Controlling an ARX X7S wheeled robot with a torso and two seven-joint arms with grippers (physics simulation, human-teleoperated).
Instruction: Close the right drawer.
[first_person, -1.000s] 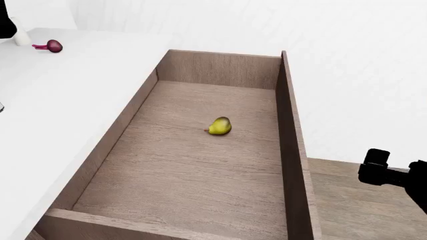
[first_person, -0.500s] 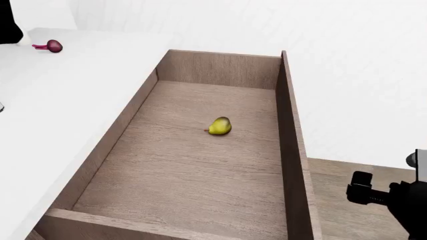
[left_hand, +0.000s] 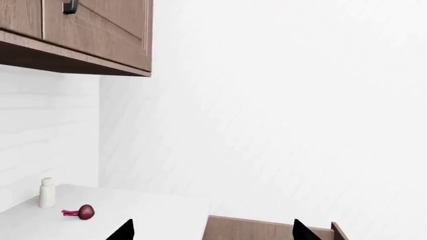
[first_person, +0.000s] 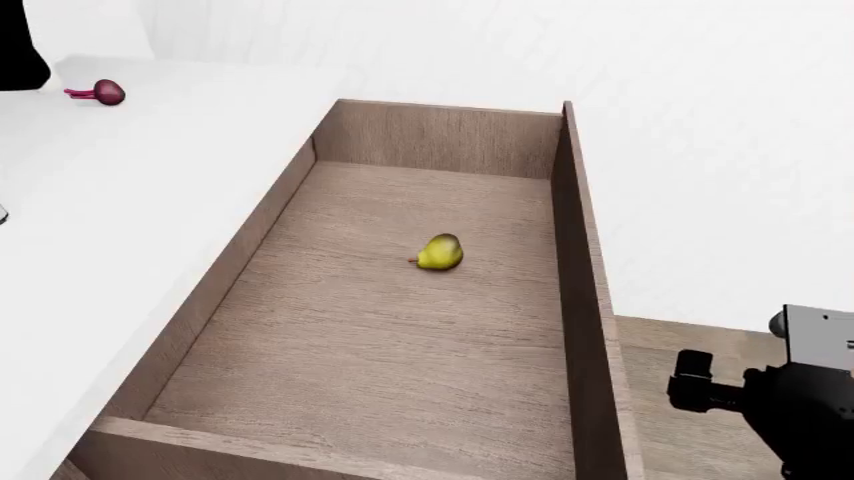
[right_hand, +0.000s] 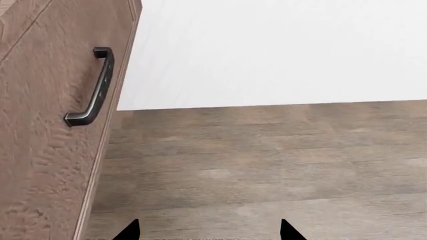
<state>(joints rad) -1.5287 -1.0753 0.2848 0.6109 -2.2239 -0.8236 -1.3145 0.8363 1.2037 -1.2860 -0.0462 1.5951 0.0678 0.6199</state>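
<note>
The right drawer (first_person: 400, 330) stands pulled far out from the white surface (first_person: 120, 220), with 1 pear (first_person: 439, 252) lying on its floor. The right claw (right_hand: 208, 231), tips apart and empty, hovers beside the drawer's front near its dark handle (right_hand: 92, 87). The left claw (left_hand: 212, 230), also spread, holds nothing.

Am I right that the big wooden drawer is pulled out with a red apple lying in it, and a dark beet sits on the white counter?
Not quite. The fruit in the drawer is a yellow-green pear, not a red apple; the head view shows it lying alone on the drawer floor. The rest holds: the drawer is pulled out, and a dark red beet sits on the white counter.
</note>
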